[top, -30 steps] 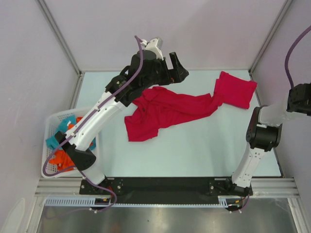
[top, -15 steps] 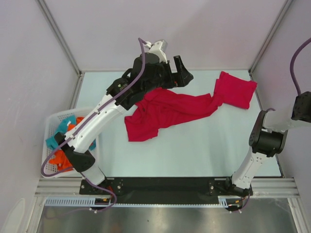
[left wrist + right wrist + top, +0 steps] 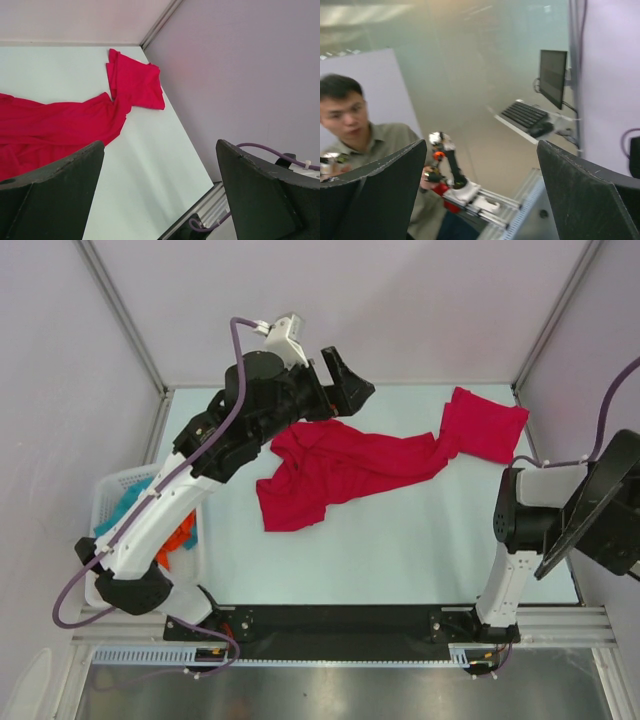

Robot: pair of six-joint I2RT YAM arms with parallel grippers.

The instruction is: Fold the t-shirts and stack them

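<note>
A crumpled crimson-red cloth t-shirt (image 3: 340, 465) lies stretched across the far middle of the pale tabletop (image 3: 400, 550), its bunched lower part trailing toward the near left. Its right end narrows and runs on into a flat, roughly square part in the far right corner. The left wrist view shows the same shirt, the flat part near the corner and the rest spreading away from it.

The left arm's fingers (image 3: 345, 380) hang above the far left end of the crumpled shirt. They stand wide apart and hold nothing; they are well clear of the cloth.

The right arm is swung out past the right edge of the tabletop, well apart from the shirt. The right arm's fingers (image 3: 580, 190) are spread wide and empty, aimed away from the tabletop at a man in an olive shirt (image 3: 365, 145), a dark monitor (image 3: 552, 75) and a keyboard (image 3: 525, 114).

At the left edge sits a white plastic basket (image 3: 100, 500) holding teal cloth (image 3: 125, 505) and orange cloth (image 3: 180, 535).
</note>
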